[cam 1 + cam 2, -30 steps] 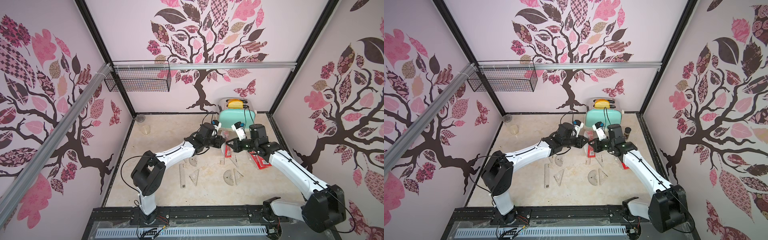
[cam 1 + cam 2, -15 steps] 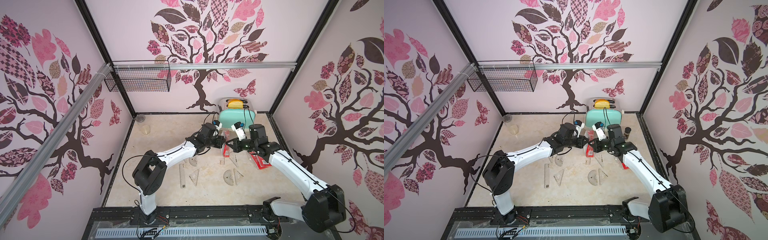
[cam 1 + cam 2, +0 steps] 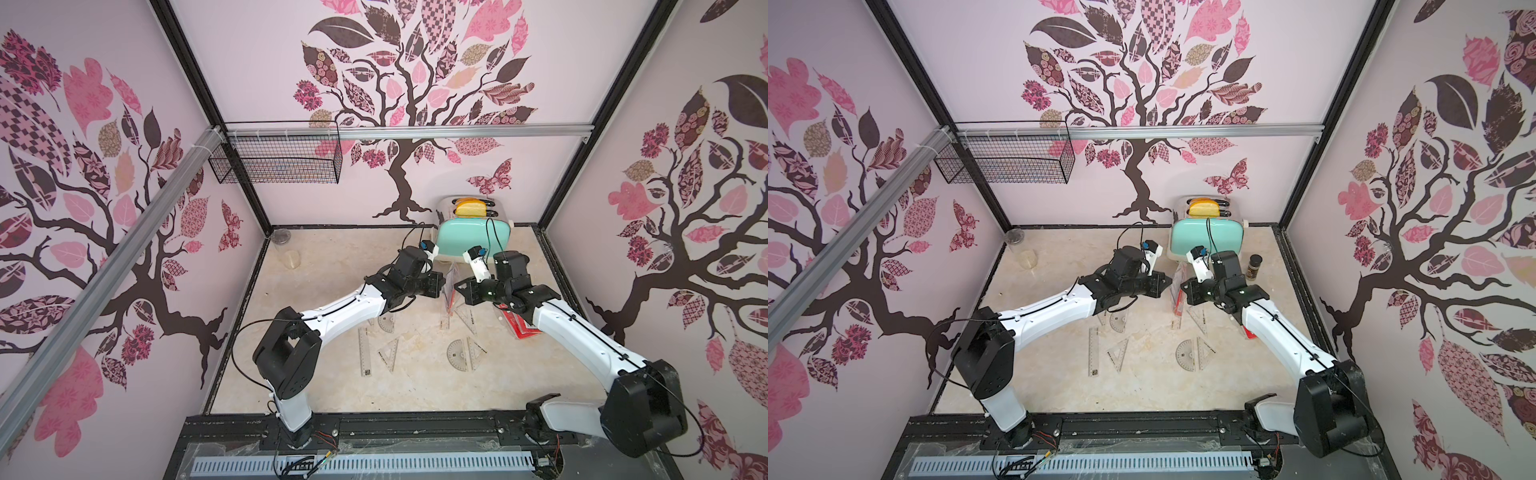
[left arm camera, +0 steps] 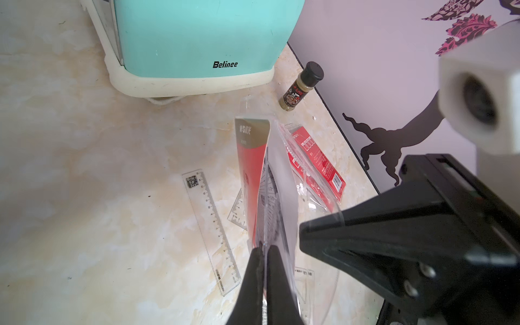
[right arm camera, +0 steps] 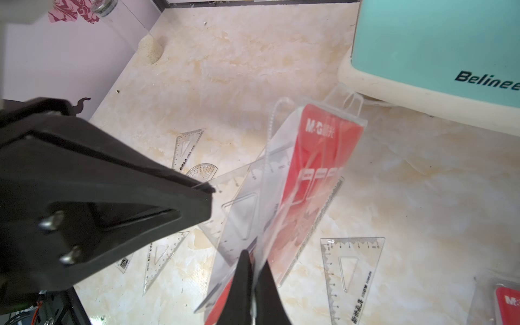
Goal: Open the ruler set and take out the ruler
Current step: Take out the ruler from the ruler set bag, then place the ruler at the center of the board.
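Opening is judged part done: the ruler set [image 5: 315,168] is held aloft just before the toaster [image 3: 473,237], one pouch wall pinched in the closed left gripper [image 4: 264,249], the other in the closed right gripper [image 5: 252,254], its rulers [image 5: 242,219] not yet drawn out.

Second red pack [image 3: 523,328], counter [image 3: 332,257] 3 o'clock: partly hidden under the right arm [image 3: 582,332]. Ruler set [image 3: 450,286]: contents too small to tell in both top views. Toaster [image 4: 197,42]: cropped in wrist views.
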`<action>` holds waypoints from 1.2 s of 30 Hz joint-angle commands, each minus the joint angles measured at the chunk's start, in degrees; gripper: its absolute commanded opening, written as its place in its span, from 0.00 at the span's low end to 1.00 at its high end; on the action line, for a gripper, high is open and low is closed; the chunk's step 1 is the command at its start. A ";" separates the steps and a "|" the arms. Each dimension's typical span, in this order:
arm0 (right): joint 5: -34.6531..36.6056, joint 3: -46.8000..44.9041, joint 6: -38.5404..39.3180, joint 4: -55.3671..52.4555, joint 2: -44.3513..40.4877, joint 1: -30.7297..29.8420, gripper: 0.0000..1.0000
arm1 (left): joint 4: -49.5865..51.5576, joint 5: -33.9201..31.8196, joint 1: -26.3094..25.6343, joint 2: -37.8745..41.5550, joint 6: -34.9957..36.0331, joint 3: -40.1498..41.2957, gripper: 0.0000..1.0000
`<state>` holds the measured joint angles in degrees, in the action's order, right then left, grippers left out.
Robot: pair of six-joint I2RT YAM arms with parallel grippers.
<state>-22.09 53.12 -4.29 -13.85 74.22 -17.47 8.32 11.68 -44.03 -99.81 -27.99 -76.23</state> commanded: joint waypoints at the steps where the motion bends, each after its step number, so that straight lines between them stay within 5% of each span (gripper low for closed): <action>1: 2.14 0.11 -0.35 2.03 0.14 0.16 0.00 | 0.04 -1.18 -0.09 2.84 0.93 0.88 0.00; 22: 5.97 0.42 0.01 1.31 0.66 0.25 0.00 | -10.71 5.38 4.63 16.17 -3.75 11.32 0.00; 36: 7.47 3.91 1.72 -5.89 -5.05 0.31 0.00 | -10.12 13.60 9.84 4.80 -4.81 14.17 0.00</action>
<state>-15.09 54.15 -3.53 -17.47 71.22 -17.43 -0.82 22.70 -34.52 -92.51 -32.14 -62.89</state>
